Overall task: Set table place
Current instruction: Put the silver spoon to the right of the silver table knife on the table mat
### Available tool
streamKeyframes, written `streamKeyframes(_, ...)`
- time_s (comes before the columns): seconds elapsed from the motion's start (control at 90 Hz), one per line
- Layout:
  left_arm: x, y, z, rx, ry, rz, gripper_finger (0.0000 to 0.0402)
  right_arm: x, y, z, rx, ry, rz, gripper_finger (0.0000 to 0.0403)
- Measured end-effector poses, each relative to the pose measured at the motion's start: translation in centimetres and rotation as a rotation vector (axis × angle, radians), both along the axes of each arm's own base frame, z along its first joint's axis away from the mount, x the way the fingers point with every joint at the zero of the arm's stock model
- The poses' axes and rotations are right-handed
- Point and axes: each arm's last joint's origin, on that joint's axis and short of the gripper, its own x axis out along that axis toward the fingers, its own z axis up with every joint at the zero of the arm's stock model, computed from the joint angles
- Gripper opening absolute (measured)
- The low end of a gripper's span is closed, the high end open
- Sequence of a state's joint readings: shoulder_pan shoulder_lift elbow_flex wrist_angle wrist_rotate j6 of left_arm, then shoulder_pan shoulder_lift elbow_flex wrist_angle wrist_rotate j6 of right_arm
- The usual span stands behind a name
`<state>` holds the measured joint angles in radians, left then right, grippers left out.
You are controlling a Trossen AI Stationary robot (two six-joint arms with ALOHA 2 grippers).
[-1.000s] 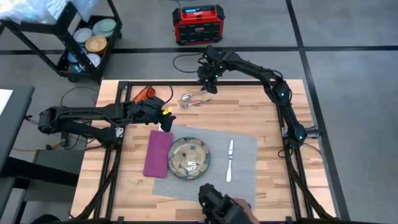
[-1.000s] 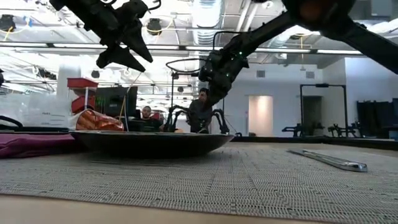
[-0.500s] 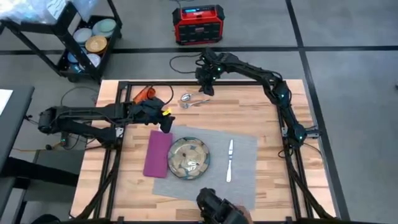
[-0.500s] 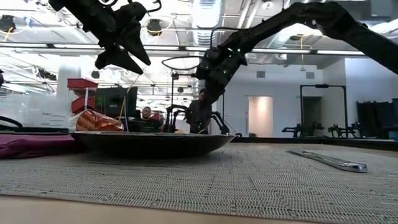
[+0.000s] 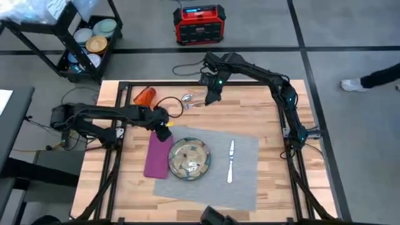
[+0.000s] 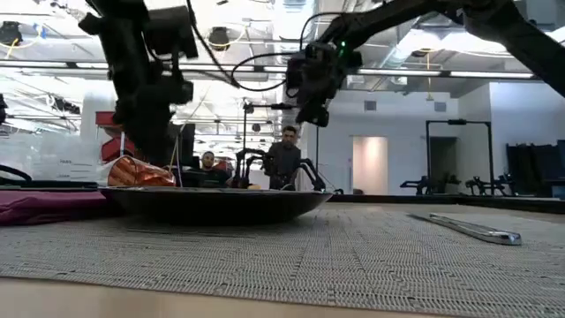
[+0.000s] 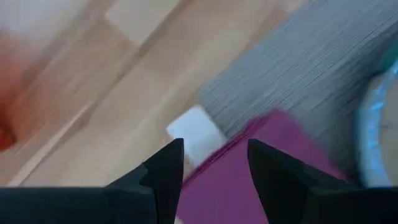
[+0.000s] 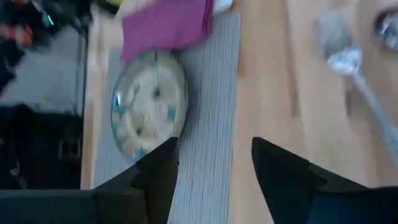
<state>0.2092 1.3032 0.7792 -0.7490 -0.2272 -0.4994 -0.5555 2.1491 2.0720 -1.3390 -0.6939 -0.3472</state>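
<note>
Left gripper (image 5: 164, 127): fingers apart, empty, over the far end of the napkin (image 5: 157, 154).
Right gripper (image 5: 211, 95): fingers apart, empty, raised beside the spoon (image 5: 189, 99) and fork (image 5: 194, 104) near the table's (image 5: 275, 181) far edge.
Placemat (image 5: 244, 181): holds the plate (image 5: 189, 159), with the knife (image 5: 230, 161) to its right and the napkin along its left.
Orange cup (image 5: 144, 95): lying at the far left.

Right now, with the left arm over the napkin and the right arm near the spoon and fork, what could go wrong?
The left gripper, open, hangs over the napkin corner; closing there could bunch it or drag it off the placemat.

The spoon and fork lie close together under the right gripper; a grasp might catch both or knock one aside.

Carrying cutlery in could bump the knife or plate.
</note>
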Motion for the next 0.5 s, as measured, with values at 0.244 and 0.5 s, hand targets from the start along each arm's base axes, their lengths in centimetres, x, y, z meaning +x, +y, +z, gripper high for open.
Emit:
streamKeyframes(0.244, 1.3, 1.4, -1.2, -0.046, -0.05, 0.048, 0.0162, -0.2, 4.3, -0.1, 0.008, 0.161, 0.122, 0.0184)
streamKeyframes(0.5, 4.0, 1.8, 0.2, -0.104, -0.391, -0.017, 0.0162, -4.4, 6.5, 0.7, -0.067, 0.111, 0.034, 0.0136)
